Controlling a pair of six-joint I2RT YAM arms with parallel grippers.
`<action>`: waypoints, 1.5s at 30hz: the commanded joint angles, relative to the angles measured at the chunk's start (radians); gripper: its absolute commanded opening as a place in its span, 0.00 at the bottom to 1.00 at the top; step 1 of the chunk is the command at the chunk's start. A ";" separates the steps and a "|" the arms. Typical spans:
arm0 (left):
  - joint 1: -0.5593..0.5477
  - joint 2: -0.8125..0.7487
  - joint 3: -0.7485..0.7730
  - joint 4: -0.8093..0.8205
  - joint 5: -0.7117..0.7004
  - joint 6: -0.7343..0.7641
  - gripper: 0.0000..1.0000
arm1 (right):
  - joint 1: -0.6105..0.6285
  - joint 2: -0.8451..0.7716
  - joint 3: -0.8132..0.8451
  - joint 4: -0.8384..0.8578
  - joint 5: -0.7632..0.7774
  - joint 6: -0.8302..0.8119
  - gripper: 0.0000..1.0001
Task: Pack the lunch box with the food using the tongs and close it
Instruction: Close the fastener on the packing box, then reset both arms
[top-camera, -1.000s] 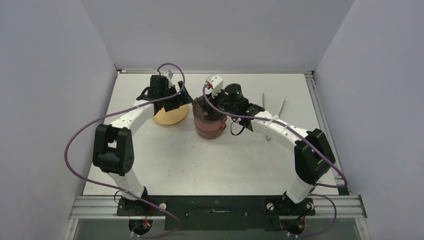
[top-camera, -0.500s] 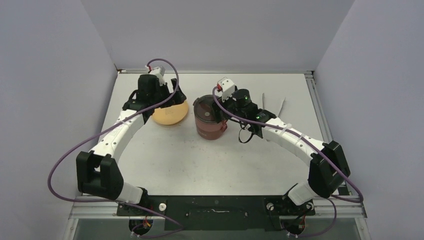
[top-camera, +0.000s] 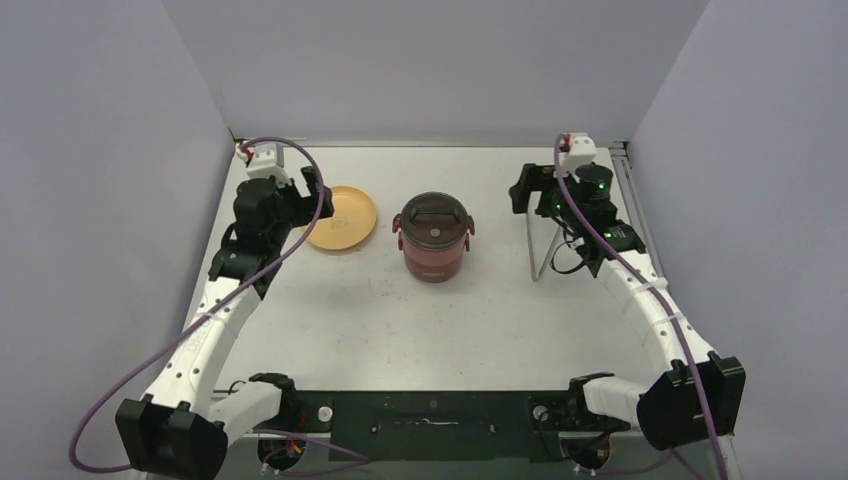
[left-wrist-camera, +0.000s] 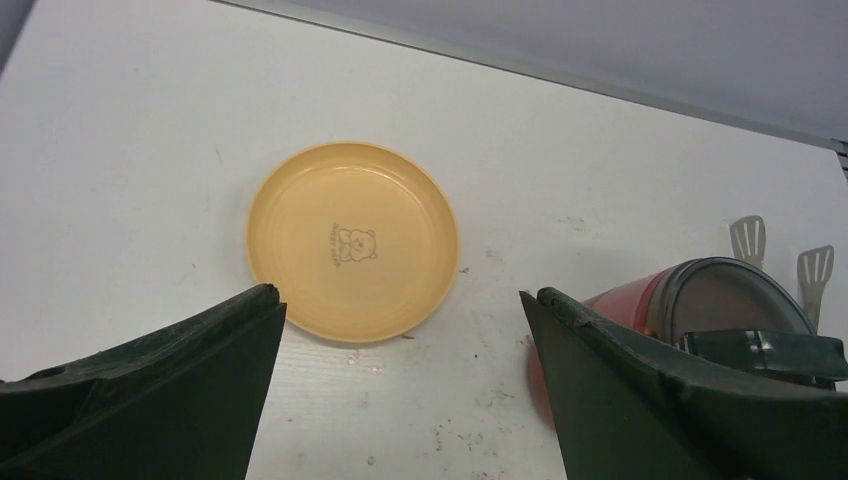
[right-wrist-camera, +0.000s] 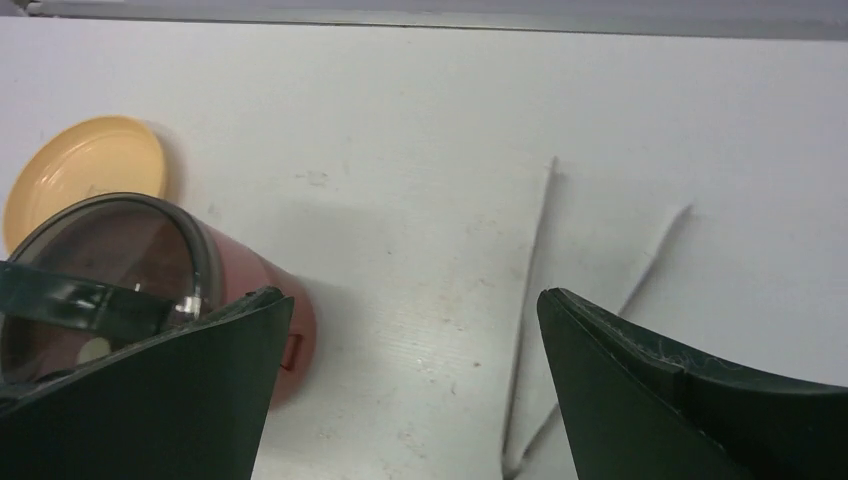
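Observation:
The lunch box (top-camera: 434, 240) stands stacked in the middle of the table, maroon, with its grey translucent lid (right-wrist-camera: 95, 255) on top and a black clasp across it. The lunch box also shows at the right of the left wrist view (left-wrist-camera: 650, 300). No food shows in any view. The silver tongs (top-camera: 546, 236) lie flat to its right, their arms spread (right-wrist-camera: 530, 290). My left gripper (top-camera: 312, 198) (left-wrist-camera: 400, 293) hangs open beside the plate, left of the box. Open and empty too, my right gripper (top-camera: 518, 196) (right-wrist-camera: 412, 295) hovers by the tongs' far ends.
An empty yellow-orange plate (top-camera: 342, 217) (left-wrist-camera: 352, 240) with a bear print lies left of the lunch box. Grey walls close the table at the back and both sides, and a metal rail (top-camera: 430, 144) runs along its far edge.
Both arms have drawn back from the lunch box, the left one leftward past the plate, the right one to the back right over the tongs. The right gripper has opened wide.

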 joint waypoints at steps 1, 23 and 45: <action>0.002 -0.143 -0.065 0.131 -0.140 0.062 0.96 | -0.128 -0.092 -0.058 -0.019 -0.097 0.044 1.00; 0.018 -0.250 -0.125 0.055 0.011 0.072 0.96 | 0.014 -0.169 -0.240 0.181 -0.123 0.177 0.94; 0.011 -0.526 -0.209 0.095 -0.258 0.153 0.96 | -0.095 -0.485 -0.367 0.219 0.330 -0.013 0.90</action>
